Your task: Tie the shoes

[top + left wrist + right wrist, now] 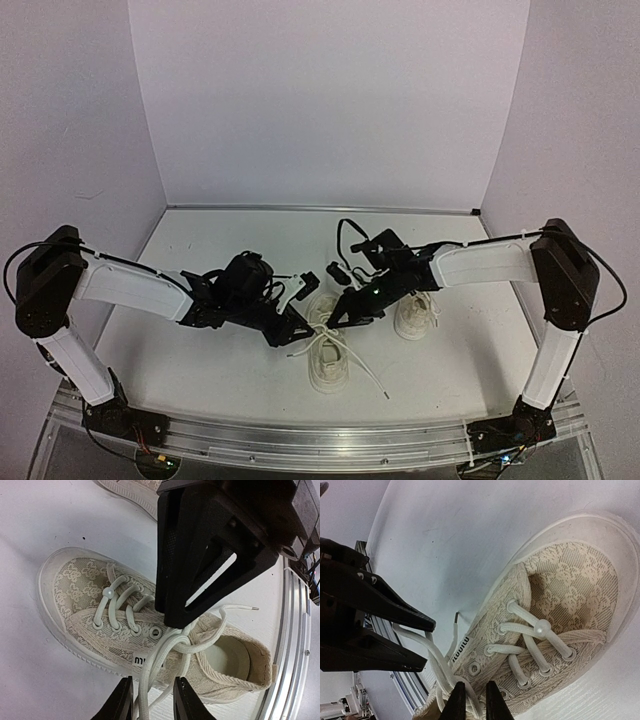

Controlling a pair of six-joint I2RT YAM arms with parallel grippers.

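Cream lace shoe (150,630), side tag reading 'miu miu', laces (165,665) pinched by left gripper (152,700) and right gripper (470,700).

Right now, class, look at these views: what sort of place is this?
Probably a robotics test booth: plain white walls enclose a bare table, with two arms bolted to a metal rail.

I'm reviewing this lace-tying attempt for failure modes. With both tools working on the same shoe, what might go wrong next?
1. The left tool and right tool crowd the same laces over the near shoe; the fingers may collide.
2. The lace strands are looped in a bow knot; a pull could slide them apart.
3. The shoe sits free on the table, so tugging may drag or tip it toward the second shoe.
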